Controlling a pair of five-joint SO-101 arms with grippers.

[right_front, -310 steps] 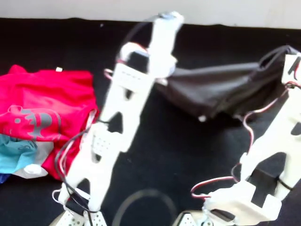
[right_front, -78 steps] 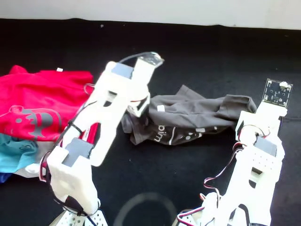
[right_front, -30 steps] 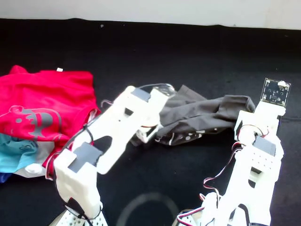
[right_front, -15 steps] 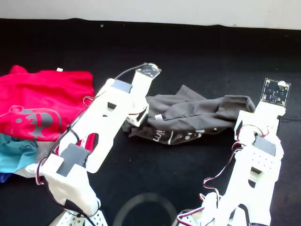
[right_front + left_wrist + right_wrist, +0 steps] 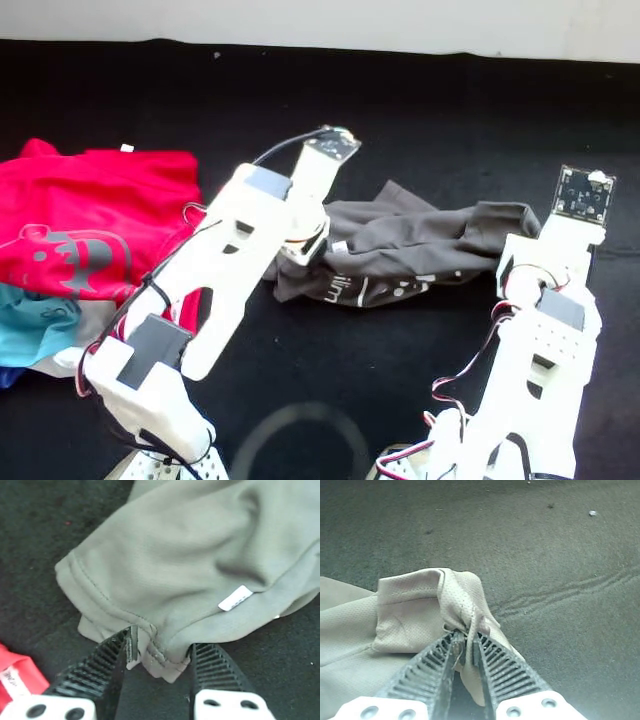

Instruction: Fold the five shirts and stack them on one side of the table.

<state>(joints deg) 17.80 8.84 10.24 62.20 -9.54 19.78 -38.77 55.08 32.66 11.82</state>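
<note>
Grey shirt [image 5: 420, 250]: crumpled at the centre of the counter [image 5: 450, 110], no longer stretched aloft.
Left claw [image 5: 165, 645]: open, astride its 9 o'clock hem.
Right claw [image 5: 466, 639]: pinching its 3 o'clock corner.
Meaning: I judge folding not begun.

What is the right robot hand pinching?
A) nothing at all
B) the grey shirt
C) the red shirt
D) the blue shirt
B: in the right wrist view the right gripper is shut on a bunched-up edge of the grey shirt.
</note>
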